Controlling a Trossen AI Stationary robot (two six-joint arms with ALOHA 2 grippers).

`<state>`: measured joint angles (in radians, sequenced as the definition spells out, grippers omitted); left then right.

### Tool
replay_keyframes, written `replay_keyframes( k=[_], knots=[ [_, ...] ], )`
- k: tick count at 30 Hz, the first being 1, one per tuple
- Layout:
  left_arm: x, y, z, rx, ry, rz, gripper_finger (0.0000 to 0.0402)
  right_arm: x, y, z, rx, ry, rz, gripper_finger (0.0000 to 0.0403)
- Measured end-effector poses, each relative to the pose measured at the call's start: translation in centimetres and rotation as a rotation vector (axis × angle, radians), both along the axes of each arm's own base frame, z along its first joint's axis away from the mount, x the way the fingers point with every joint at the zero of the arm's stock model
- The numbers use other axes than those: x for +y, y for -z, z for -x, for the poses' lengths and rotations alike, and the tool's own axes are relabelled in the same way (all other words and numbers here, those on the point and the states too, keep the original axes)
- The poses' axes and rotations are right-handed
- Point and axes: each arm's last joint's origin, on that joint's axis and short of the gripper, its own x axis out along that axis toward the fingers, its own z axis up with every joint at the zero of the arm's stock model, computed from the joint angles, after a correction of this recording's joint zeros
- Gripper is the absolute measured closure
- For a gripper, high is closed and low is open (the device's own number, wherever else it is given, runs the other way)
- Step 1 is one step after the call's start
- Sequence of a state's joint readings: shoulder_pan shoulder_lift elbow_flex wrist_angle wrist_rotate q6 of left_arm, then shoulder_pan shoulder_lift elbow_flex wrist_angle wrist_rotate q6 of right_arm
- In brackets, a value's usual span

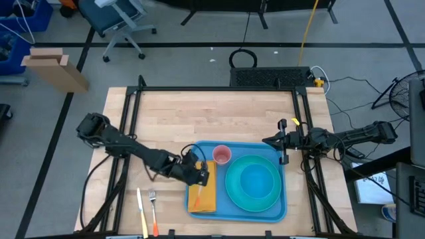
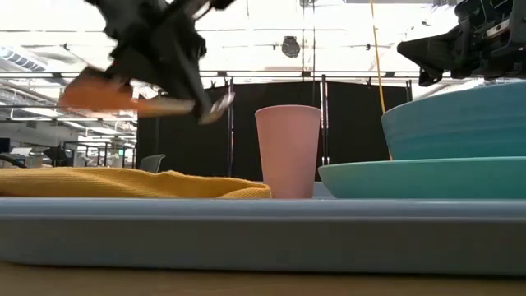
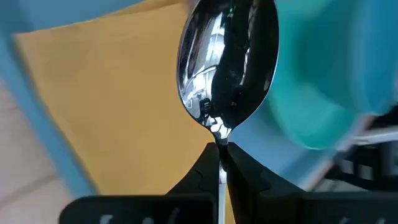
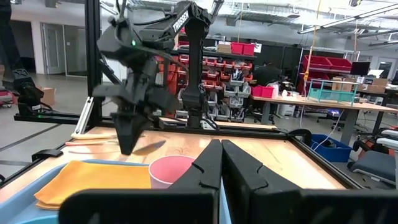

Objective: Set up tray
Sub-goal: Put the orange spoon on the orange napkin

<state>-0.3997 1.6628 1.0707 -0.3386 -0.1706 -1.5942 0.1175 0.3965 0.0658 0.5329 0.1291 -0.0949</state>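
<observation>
- The tray [image 1: 279,211] lies in the lower centre-right of the high view, on the wooden surface [image 1: 199,113], its near rim close to the surface's lower edge.
- On the left end of the tray rests a yellow-orange cloth [image 1: 202,197], flat and folded, reaching toward the tray's lower left corner.
- A round turquoise plate [image 1: 232,189] fills the right half of the tray, and a turquoise bowl [image 1: 255,182] sits on it.
- A pink cup [image 1: 221,155] stands upright at the tray's upper edge, just left of the plate and above the cloth.
- To the left of the tray, on the bare wood at lower left of the high view, lie a fork [image 1: 153,206] and a knife [image 1: 141,211] side by side, the fork with an orange handle and the knife with a pale yellow one, both well apart from the tray.
- The left gripper [image 1: 196,171] hangs over the upper end of the cloth, left of the cup; its jaws are clamped narrowly on the neck of a spoon [image 3: 225,62], whose shiny bowl points forward above the cloth in the left wrist view.
- The right gripper [image 1: 269,141] is at the tray's upper right corner, above the plate's edge; its jaws are pressed together with nothing between them, as the right wrist view shows.
</observation>
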Motion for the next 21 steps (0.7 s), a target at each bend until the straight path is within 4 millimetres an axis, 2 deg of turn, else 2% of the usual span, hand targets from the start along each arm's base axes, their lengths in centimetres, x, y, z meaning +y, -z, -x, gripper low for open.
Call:
replay_keyframes(
  k=[4,11,21],
  knots=[
    [0.1,1.4,-0.7,0.037,0.01,0.028,0.0392,0.0,0.1,0.0,0.006,0.0,0.0,0.0403],
    [0.2,2.2,-2.8,-0.08,0.024,0.079,0.0392,0.0,0.1,0.0,0.006,0.0,0.004,0.0403],
    [-0.2,4.8,-3.8,0.017,-0.001,0.093,0.039,0.0,0.1,0.0,0.015,0.0,-0.002,0.0403]
  ],
)
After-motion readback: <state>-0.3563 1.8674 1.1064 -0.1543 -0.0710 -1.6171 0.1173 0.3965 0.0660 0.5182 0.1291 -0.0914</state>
